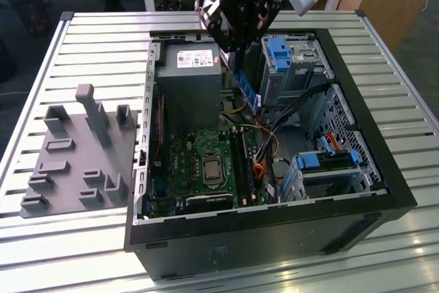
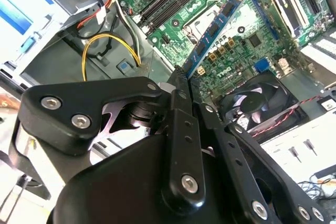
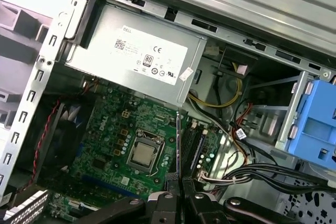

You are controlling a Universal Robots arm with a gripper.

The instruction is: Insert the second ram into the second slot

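My gripper (image 1: 235,53) hangs above the back of the open computer case (image 1: 384,169), shut on the second ram (image 1: 248,92), a thin blue circuit-board stick that slants down from the fingers into the case. The second wrist view shows the ram (image 2: 218,24) with dark chips reaching out from my gripper (image 2: 181,80) over the green motherboard (image 2: 247,51). It appears edge-on in the first wrist view, where the ram (image 3: 179,145) is a thin line above my gripper (image 3: 179,187). The black memory slots (image 1: 242,162) lie below, beside the processor socket (image 1: 211,168). The stick is well above the slots.
A grey power supply (image 1: 188,84) with a white label sits right beside the gripper. Blue drive-bay latches (image 1: 278,53) and metal cages stand on the exterior view's right, with black, yellow and orange cables (image 1: 274,132) near the slots. A grey fixture block (image 1: 75,156) lies left of the case.
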